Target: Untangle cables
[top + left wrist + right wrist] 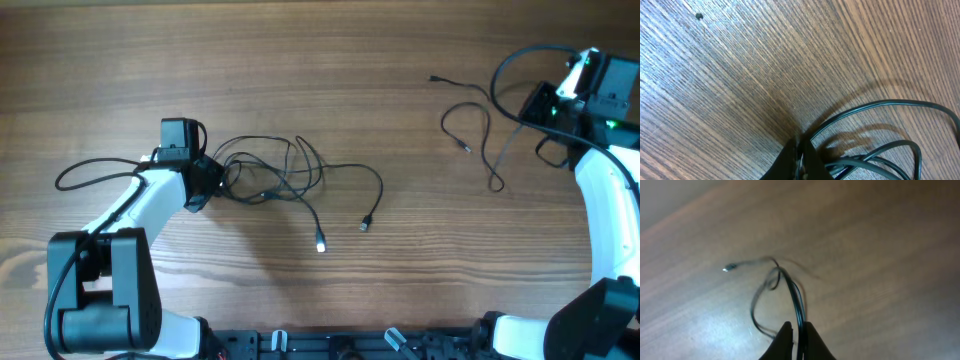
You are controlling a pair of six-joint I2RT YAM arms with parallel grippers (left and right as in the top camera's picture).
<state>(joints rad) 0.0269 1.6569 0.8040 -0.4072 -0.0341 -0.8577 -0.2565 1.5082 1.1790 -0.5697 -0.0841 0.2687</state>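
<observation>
**two pinches on black cord, brown wood all round**

brown, straight-grained wood in every view: the surface [400, 50], matte, with a soft sheen in the right wrist view and one small dark speck [699, 16] in the left wrist view. of the room, little to see: only a pale grey, blurred strip [670, 200] past the surface's edge at the top left of the right wrist view, too soft to identify, and a dark rail [330, 345] along the near edge from overhead.

left of centre: the cable bundle [268, 172], thin black loops overlapping flat on the wood, with two plug ends [321, 245] trailing toward the near edge, close but apart.

left end effector [207, 188]: pressed together at the bundle's left side, pinches its strands; loops arc out from the fingertips in the wrist view.

far right, well apart from the bundle: the loose cable [796, 302], winding across the wood. right end effector [548, 105]: pressed together, pinches this cord; doubled strands run out from between the fingertips, and the plug tip [726, 269] rests on the wood.
</observation>
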